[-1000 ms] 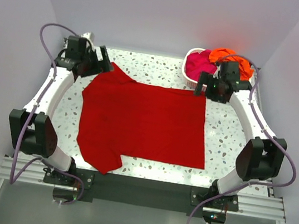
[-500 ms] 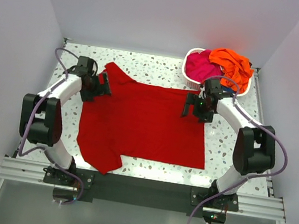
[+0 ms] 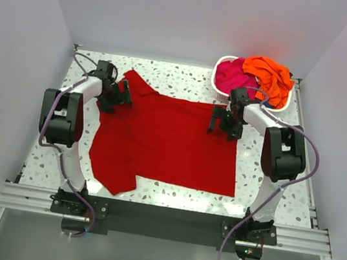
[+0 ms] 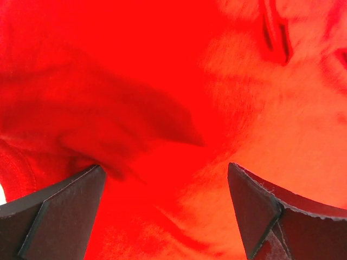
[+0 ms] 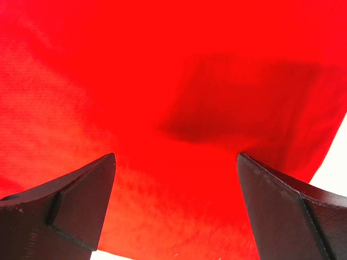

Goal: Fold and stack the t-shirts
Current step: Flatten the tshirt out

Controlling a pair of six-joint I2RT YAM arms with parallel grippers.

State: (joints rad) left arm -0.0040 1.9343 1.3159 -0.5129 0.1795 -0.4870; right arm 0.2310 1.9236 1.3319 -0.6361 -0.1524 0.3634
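Note:
The deep red t-shirt [image 3: 165, 139] lies spread flat on the speckled table. My left gripper [image 3: 118, 95] is low over its far left shoulder, by the sleeve; the left wrist view [image 4: 165, 189] shows the jaws wide open with red cloth [image 4: 179, 81] filling the view. My right gripper [image 3: 221, 122] is low over the shirt's far right corner; the right wrist view [image 5: 176, 184] shows open jaws over red cloth [image 5: 162, 65] near its edge. A magenta-pink t-shirt [image 3: 232, 77] and a bright orange t-shirt [image 3: 270, 74] lie bunched in the basket.
The white slatted basket [image 3: 218, 84] stands at the far right corner, just behind my right gripper. Walls close in the table on the left, back and right. Bare speckled table [image 3: 266, 163] shows to the right of the shirt.
Both grippers have swung in from the far corners and come down onto the red shirt's far edge. The shirt's near edge has shifted slightly.

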